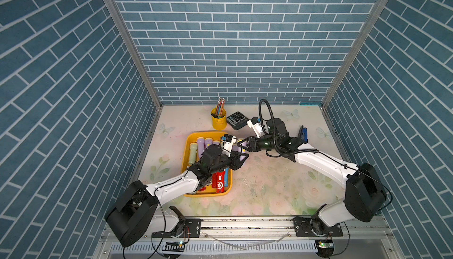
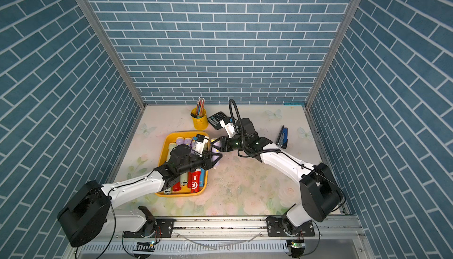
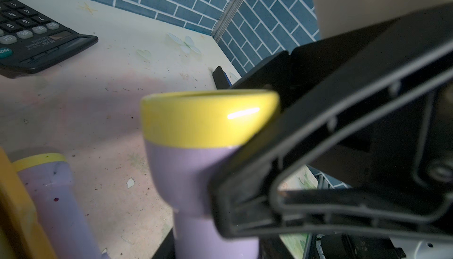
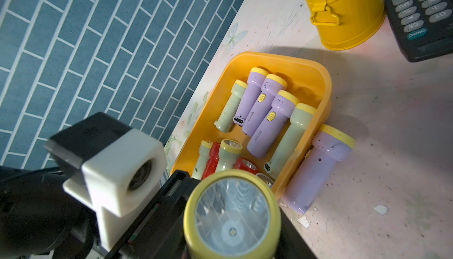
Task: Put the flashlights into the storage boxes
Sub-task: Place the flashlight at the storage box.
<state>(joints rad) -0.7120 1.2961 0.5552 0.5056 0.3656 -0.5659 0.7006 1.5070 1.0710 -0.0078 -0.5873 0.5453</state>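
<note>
Two grippers meet on one lilac flashlight, held in the air over the table just off the right long wall of the tray. The left gripper is closing on the barrel toward the tail; the right gripper is closed about the neck, with one finger pressed against the flare below the yellow head. The flashlight's long axis runs roughly front to back, tilted head up; its tail points down and toward the table's front edge and its lens faces the right wrist.

A second lilac flashlight lies flat on the table outside the tray; it is right against that same wall and parallel to it, head toward the table's back edge.

The tray stands near the table's left edge with its long axis running front to back. Its back half holds five flashlights side by side, three lilac between two pale green; all lie roughly along the tray's length, yellow heads toward its back wall. The front half holds more, red and pale green plus one blue flashlight; these also lie lengthwise, partly hidden under the left arm, and the lenses that show face the back.

A pencil cup stands near the table's back edge, just behind the tray's back right corner; a calculator lies beside it; a stapler sits toward the right edge.
</note>
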